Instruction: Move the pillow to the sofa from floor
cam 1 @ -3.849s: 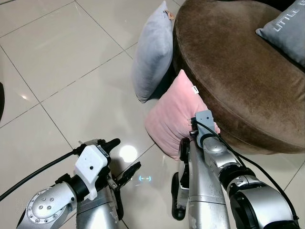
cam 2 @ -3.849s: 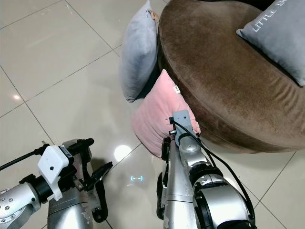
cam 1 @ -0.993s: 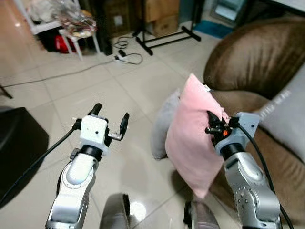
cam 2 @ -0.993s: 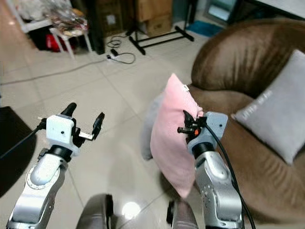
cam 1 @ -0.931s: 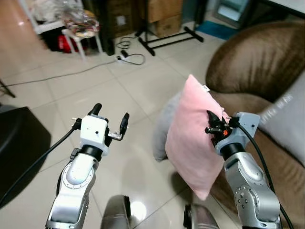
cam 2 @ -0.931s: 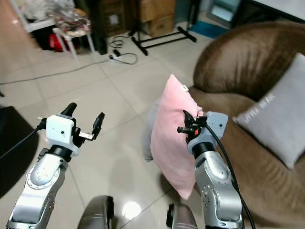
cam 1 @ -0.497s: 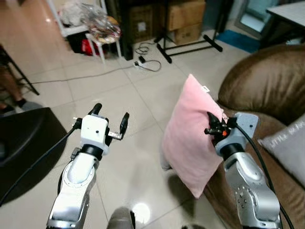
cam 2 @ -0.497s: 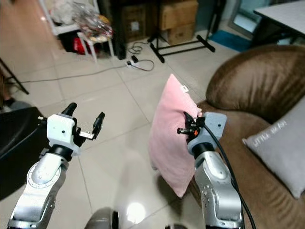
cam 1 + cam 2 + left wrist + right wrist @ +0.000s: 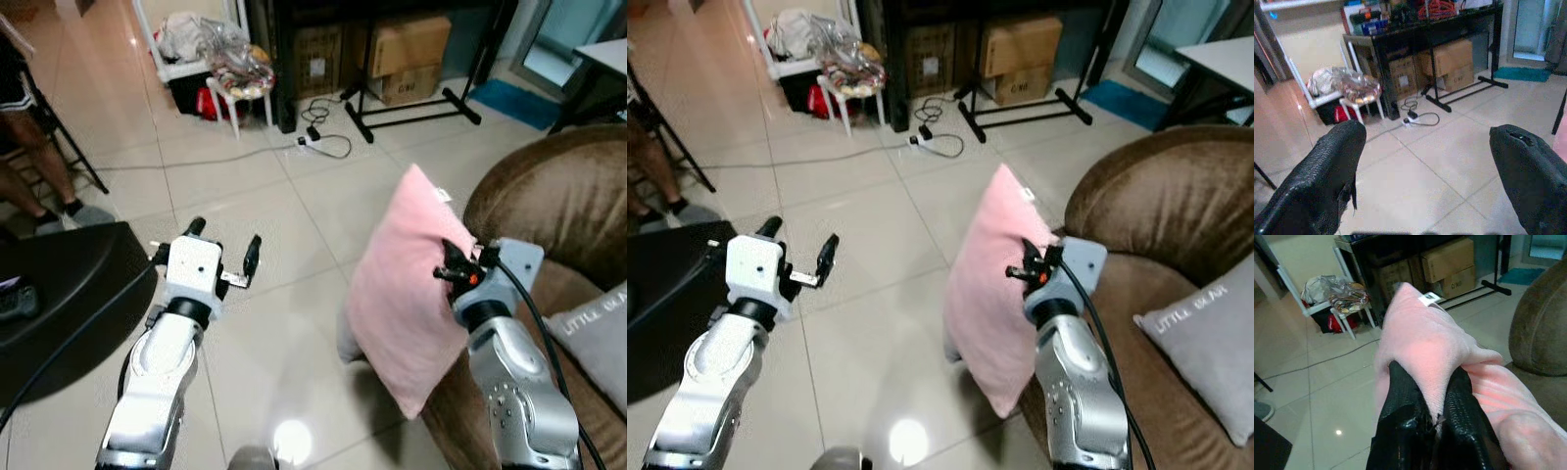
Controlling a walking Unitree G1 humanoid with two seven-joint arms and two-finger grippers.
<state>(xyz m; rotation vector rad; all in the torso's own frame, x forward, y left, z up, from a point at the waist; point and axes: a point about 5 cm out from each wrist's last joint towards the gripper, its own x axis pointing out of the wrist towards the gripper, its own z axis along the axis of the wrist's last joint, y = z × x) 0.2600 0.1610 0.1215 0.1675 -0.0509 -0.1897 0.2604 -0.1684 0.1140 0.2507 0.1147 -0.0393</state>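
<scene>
Plush pink pillow [image 9: 400, 294] pinched by right pincer [image 9: 1430, 404], brown velvety sofa [image 9: 549, 196] beside, left pincer [image 9: 223, 247] spread wide.

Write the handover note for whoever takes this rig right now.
Right gripper: shut on the pink pillow, pinching a fold at its edge.
Left gripper: open, empty, raised over the floor tiles.
Pink pillow: off the floor, hanging beside the brown sofa.
Done: pillow picked up.
Left: carry it over the sofa seat and release it there, likely near the grey cushion.
</scene>
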